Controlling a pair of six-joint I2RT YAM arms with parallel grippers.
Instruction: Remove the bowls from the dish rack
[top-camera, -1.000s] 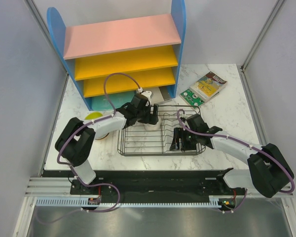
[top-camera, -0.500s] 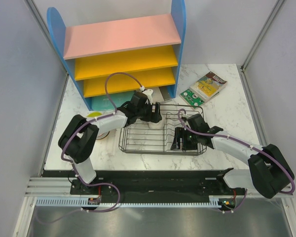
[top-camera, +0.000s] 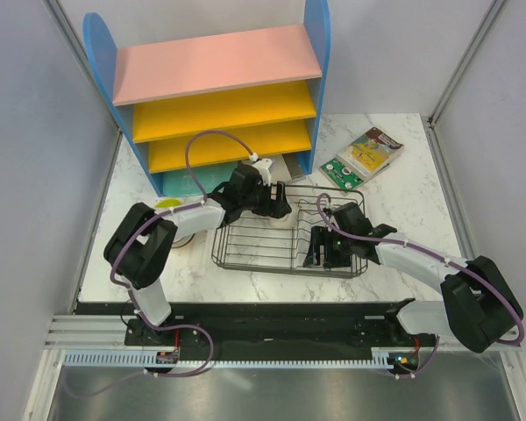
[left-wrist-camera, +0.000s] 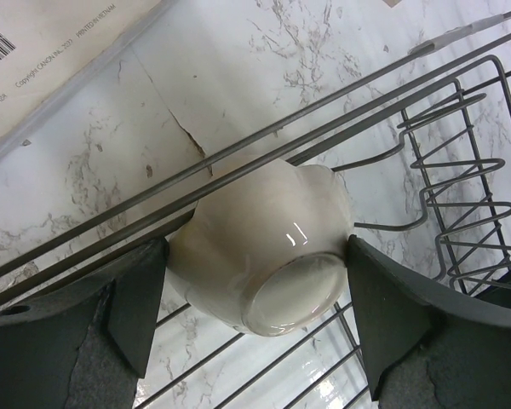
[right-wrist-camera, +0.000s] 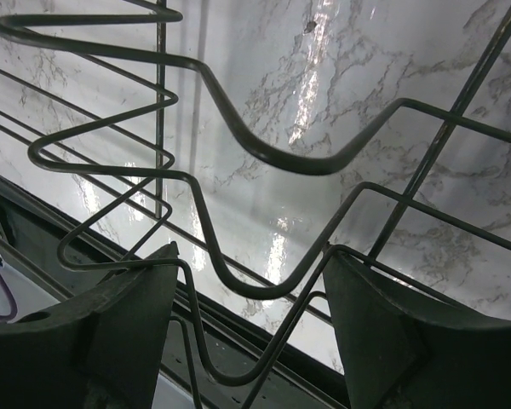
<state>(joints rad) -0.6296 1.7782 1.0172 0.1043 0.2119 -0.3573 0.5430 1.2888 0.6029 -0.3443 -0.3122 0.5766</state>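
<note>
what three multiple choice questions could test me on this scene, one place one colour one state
1. Where is the cream bowl? A outside the rack; B in the dish rack, between the fingers of the left gripper; C stacked on another bowl.
2. What colour is the shelf unit's top board? A pink; B yellow; C green.
3. The right gripper is: A holding a bowl; B shut, empty; C open astride rack wires.
Key: B, wires run under it; A, plain from above; C, only wire between its spread fingers.
</note>
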